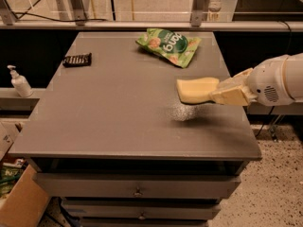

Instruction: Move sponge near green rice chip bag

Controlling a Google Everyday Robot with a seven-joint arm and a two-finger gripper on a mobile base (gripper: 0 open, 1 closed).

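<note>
The pale yellow sponge [195, 90] is held in my gripper [218, 91], lifted a little above the grey table [118, 108] at its right side. The gripper's pale fingers [232, 94] are shut on the sponge's right end, and the white arm reaches in from the right. The green rice chip bag [169, 46] lies flat at the table's far middle-right, a short way beyond the sponge and apart from it.
A small black ridged bar [77, 59] lies at the table's far left. A white pump bottle [19, 82] stands on a ledge left of the table. A cardboard box [19, 202] sits on the floor at lower left. Drawers run under the table top.
</note>
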